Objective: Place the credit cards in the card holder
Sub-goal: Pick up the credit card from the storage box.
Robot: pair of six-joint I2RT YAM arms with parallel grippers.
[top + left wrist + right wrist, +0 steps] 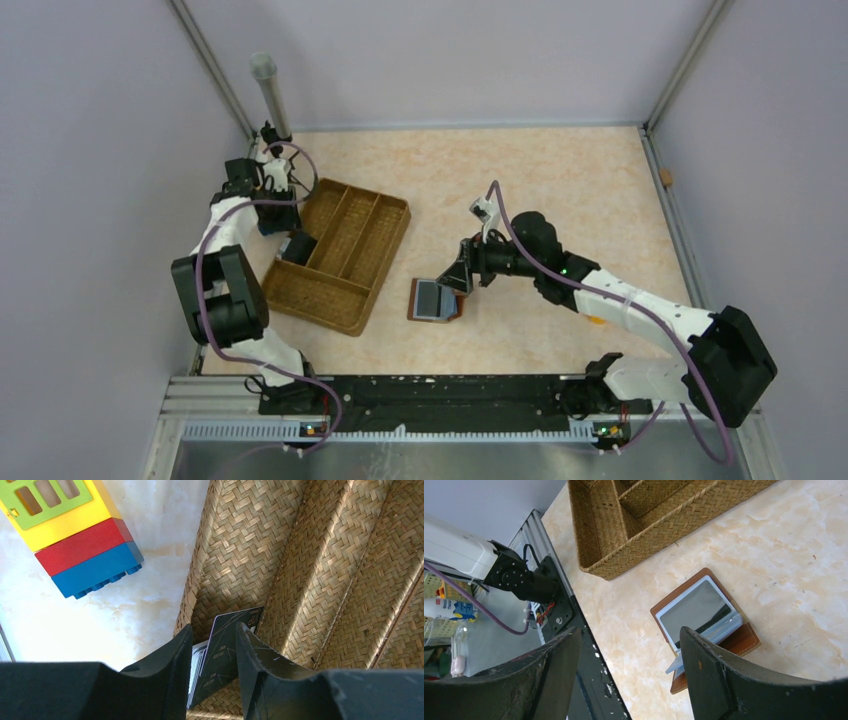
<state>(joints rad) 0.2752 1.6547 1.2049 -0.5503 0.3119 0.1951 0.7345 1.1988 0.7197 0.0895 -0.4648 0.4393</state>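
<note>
- The left arm is folded up along the table's 9 o'clock side. The left gripper points down into the compartment of the woven tray nearest that side.
- Its fingers are still above the credit cards, which stand on edge there, a dark one in front of paler ones. The gap is narrow, but the pads do not press them yet.
- The right arm reaches in from 4 o'clock toward mid-table. The right gripper is spread wide with nothing in it, over the 2 o'clock corner of the card holder.
- The card holder lies open and flat on the table, with a bluish-grey card on it and a clear sleeve raised at one edge.
- The tray sits at 9 o'clock of the holder, near it but apart.
- A yellow, red and blue toy block lies on the table just outside the tray's wall, beside the left gripper.
- Woven dividers rise close on either side of the left fingers.
- A black rail runs along 6 o'clock, near the holder.
- Open tabletop stretches from 12 to 3 o'clock, out to the enclosure walls.
</note>
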